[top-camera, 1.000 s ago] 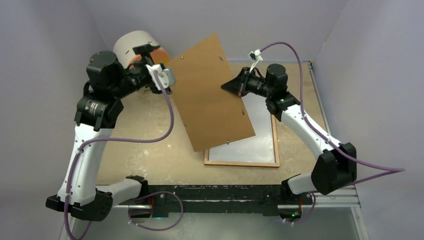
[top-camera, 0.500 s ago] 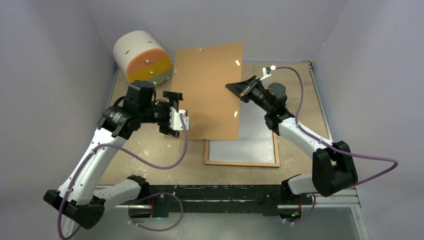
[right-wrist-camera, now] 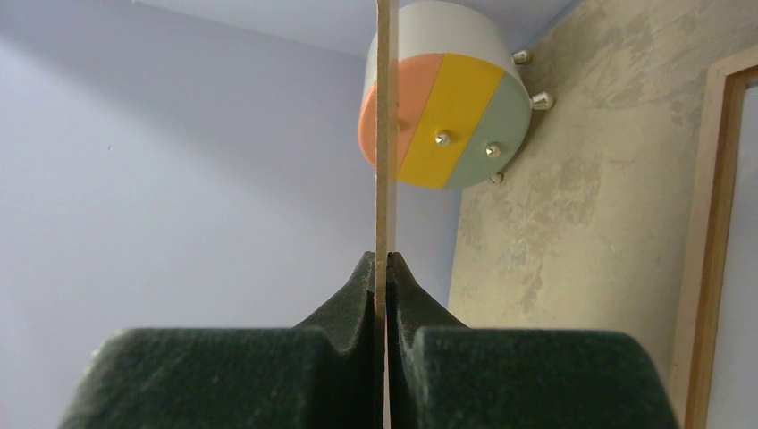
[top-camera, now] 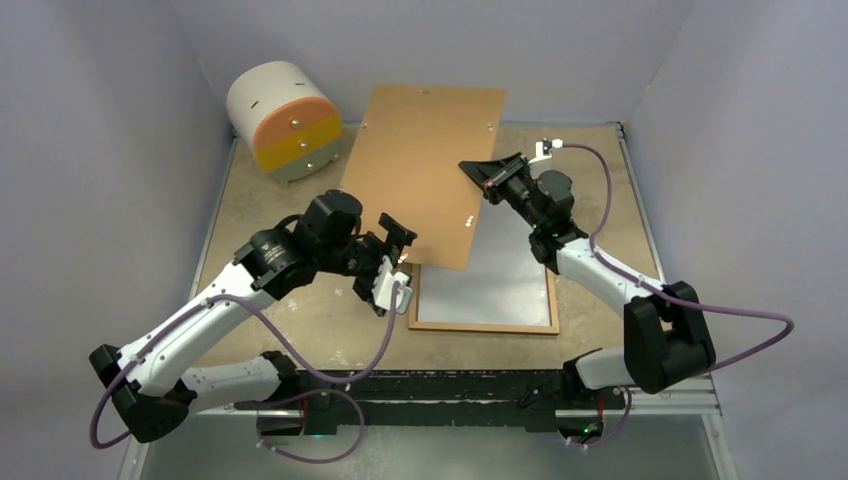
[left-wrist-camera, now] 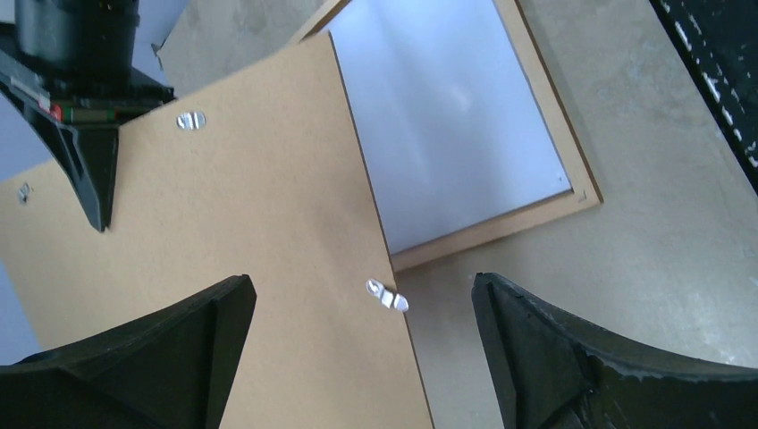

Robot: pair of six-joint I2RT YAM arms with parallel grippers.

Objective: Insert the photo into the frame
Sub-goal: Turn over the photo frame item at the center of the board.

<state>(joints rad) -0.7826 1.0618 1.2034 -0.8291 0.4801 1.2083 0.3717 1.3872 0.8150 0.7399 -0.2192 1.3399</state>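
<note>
The frame (top-camera: 483,327) lies flat on the table at centre right, thin orange-brown wood around a plain pale sheet. I cannot tell whether that sheet is the photo's white back or bare glass. My right gripper (top-camera: 474,171) is shut on the right edge of the brown backing board (top-camera: 425,170), holding it tilted above the frame's far part. In the right wrist view the board (right-wrist-camera: 385,134) runs edge-on between the closed fingers of that gripper (right-wrist-camera: 385,261). My left gripper (top-camera: 395,260) is open beside the board's near corner, holding nothing; its wrist view looks past the board (left-wrist-camera: 223,241) to the frame (left-wrist-camera: 501,234).
A white drum (top-camera: 285,120) with an orange, yellow and green studded face lies at the back left of the table. Small metal tabs (left-wrist-camera: 386,295) stick out from the board's edges. Lilac walls close in the back and both sides.
My left arm swung from the drum down to the board's near corner, its jaws opening a little wider. The right gripper turned the board, uncovering more of the frame.
</note>
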